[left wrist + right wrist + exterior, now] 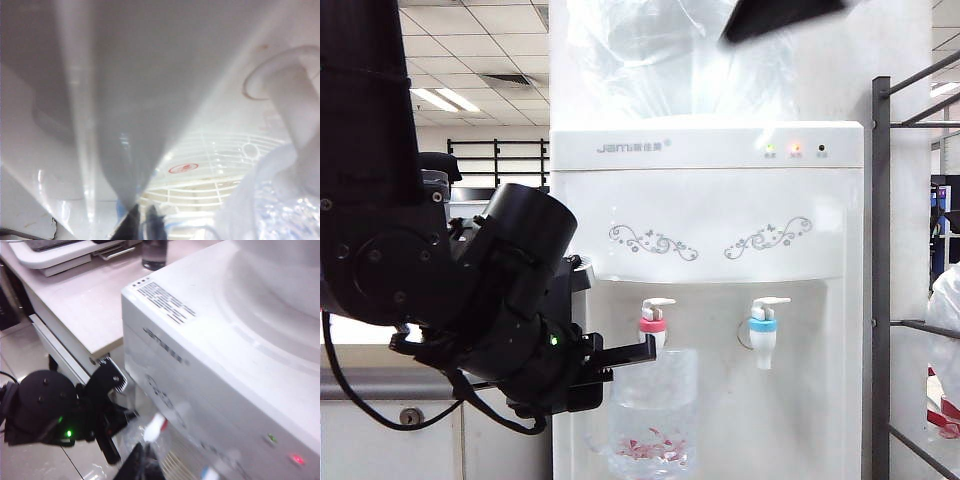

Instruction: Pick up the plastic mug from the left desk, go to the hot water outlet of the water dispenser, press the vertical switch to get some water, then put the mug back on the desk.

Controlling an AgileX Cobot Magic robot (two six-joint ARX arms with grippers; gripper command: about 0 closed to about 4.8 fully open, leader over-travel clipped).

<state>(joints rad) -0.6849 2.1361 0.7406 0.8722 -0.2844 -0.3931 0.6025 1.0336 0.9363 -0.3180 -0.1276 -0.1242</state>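
The white water dispenser [710,200] fills the middle of the exterior view. Its hot water outlet [653,324], the tap with the red collar, carries the white vertical switch [658,302] on top. Directly under that tap hangs the clear plastic mug [655,410], red print low on its wall. My left gripper [625,353] is shut on the mug's left side, and its dark fingertips [133,226] show close together. My right gripper [780,15] is shut and empty, high above the dispenser's front; in the right wrist view, the right gripper [145,457] looks down on the red tap [157,425].
The blue-collared tap [763,326] sits to the right of the red one. The left desk [85,305] stands beside the dispenser with a dark flask [154,252] and a white tray on it. A grey metal rack [882,280] rises at the right. A slotted drip tray [210,165] lies under the taps.
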